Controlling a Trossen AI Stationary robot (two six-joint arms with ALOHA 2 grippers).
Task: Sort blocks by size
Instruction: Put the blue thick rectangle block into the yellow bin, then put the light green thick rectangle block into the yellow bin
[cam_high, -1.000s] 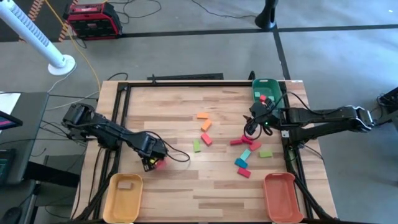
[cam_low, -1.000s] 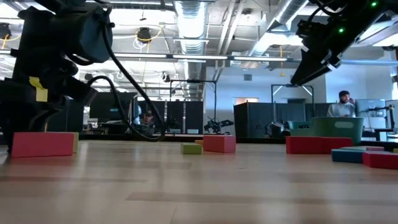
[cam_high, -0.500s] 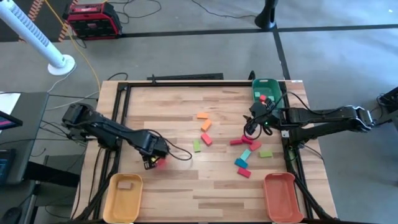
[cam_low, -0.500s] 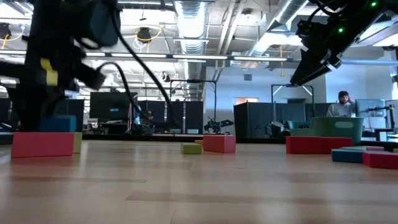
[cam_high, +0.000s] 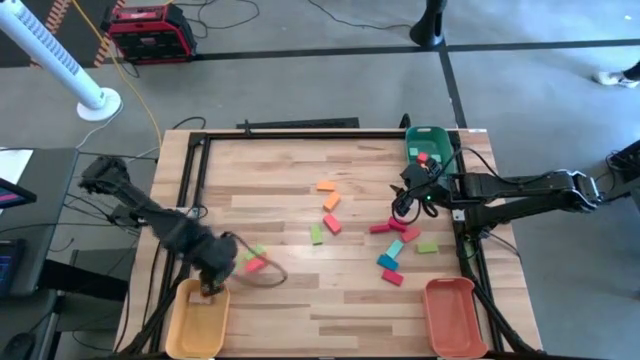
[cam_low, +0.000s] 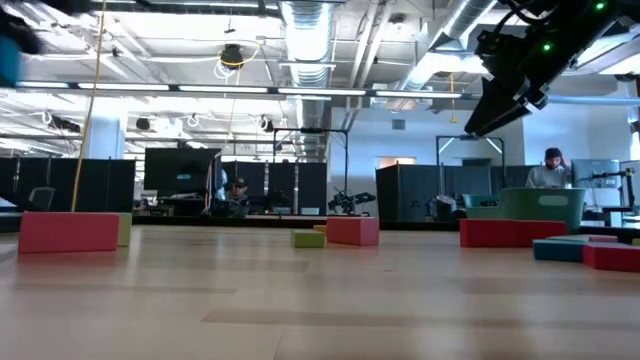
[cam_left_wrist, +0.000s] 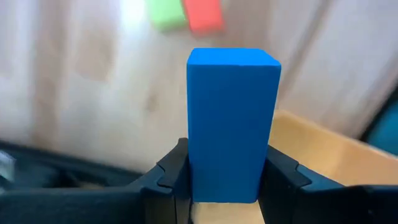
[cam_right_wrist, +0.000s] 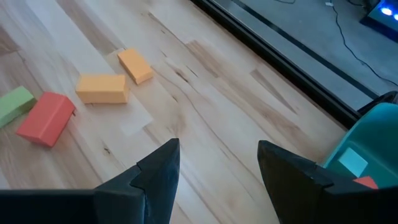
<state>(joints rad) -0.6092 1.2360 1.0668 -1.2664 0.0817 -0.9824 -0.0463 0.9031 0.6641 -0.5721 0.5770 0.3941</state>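
Note:
My left gripper (cam_high: 207, 288) hangs over the yellow tray (cam_high: 190, 330) at the table's near left corner, shut on a blue block (cam_left_wrist: 233, 118). A red block (cam_high: 255, 265) and a green block (cam_high: 258, 252) lie flat on the table just right of it. Two orange blocks (cam_high: 328, 193), a green and red pair (cam_high: 324, 229) and a cluster of red, teal and green blocks (cam_high: 398, 250) lie mid-table and to the right. My right gripper (cam_right_wrist: 217, 168) waits open above the far edge of that cluster (cam_high: 405, 200), with nothing between its fingers. My left gripper pinches the blue block's two opposite long sides (cam_left_wrist: 198, 168) between its two fingers (cam_left_wrist: 283, 177), at the block's upper end. The fingers point down and run along the block. The block hangs upright below them, lifted clear, above the yellow tray's rim (cam_left_wrist: 323, 149).
A green tray (cam_high: 428, 140) holding a few blocks stands at the far right corner. An orange-red tray (cam_high: 452, 318) stands at the near right. A tan piece lies in the yellow tray. Black frame rails run along the table's left, far and right edges.
My left gripper has risen with the blue block from beside the red block and swung toward the table's near left corner, over the yellow tray. The blue block is lifted clear. The red and green blocks stay on the table.

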